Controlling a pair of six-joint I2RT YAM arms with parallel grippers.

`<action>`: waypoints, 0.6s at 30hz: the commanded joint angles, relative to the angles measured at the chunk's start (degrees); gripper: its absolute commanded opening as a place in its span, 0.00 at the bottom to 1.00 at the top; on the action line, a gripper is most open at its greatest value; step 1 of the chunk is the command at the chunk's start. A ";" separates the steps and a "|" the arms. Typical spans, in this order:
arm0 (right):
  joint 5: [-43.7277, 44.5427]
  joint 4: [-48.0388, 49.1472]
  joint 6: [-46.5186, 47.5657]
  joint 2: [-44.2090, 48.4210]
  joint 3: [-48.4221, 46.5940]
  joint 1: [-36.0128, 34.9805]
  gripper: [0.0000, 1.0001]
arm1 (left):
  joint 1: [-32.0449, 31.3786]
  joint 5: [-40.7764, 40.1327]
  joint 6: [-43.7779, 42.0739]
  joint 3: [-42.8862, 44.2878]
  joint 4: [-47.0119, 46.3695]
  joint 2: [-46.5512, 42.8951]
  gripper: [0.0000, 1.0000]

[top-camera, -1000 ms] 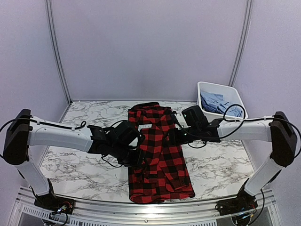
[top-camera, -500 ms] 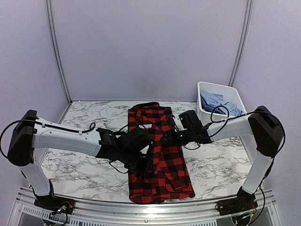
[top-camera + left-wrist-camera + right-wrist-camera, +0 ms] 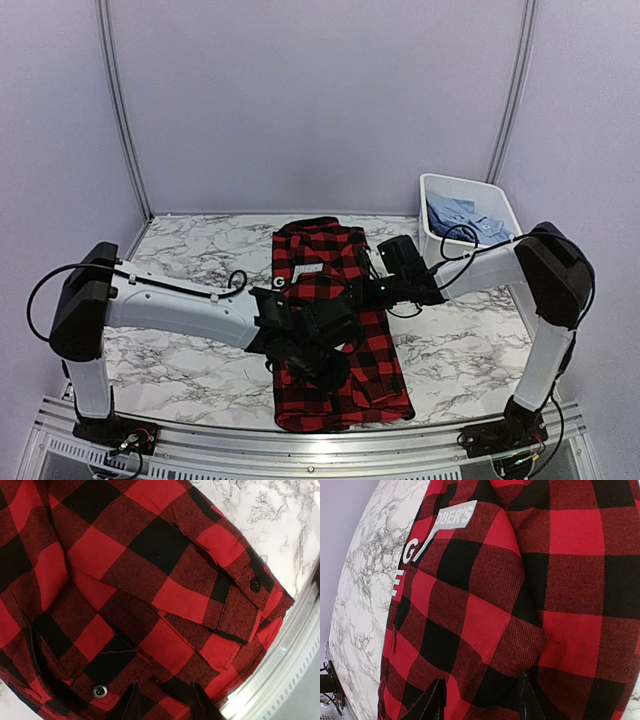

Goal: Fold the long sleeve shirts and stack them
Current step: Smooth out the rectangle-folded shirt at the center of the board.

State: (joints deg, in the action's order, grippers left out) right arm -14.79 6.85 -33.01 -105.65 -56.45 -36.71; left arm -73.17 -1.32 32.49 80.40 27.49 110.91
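The left pincer (image 3: pixel 328 366) has swung rightward over the flannel shirt (image 3: pixel 322 250).

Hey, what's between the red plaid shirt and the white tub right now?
In the top view, only a strip of bare marble table separates the red plaid shirt from the white tub. The right arm reaches across that strip toward the shirt.

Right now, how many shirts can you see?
2 for sure: a red-and-black checked shirt flat on the table, and a light blue shirt bunched in the white tub, where more may be hidden.
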 commanded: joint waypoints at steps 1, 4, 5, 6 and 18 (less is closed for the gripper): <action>-0.24 1.74 -0.31 -0.03 -1.75 0.57 0.44 | -1.45 -6.08 -1.38 4.62 7.37 4.88 0.37; -0.48 1.95 -0.27 0.10 -1.66 0.58 0.45 | -2.29 -8.83 -1.36 7.03 9.69 7.77 0.40; -0.66 2.02 -0.34 0.09 -1.65 0.58 0.44 | -2.58 -9.51 -1.37 7.73 10.44 8.60 0.40; -0.76 2.17 -0.30 0.02 -1.65 0.57 0.44 | -2.85 -10.23 -1.45 8.30 10.88 9.22 0.41; -1.47 1.95 -0.16 0.00 -2.18 0.52 0.44 | -3.81 -16.34 -0.50 10.39 12.94 10.25 0.15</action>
State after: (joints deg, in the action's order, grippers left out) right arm -15.59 7.51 -33.01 -105.65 -56.45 -36.69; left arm -76.62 -14.22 31.81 89.62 37.54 121.16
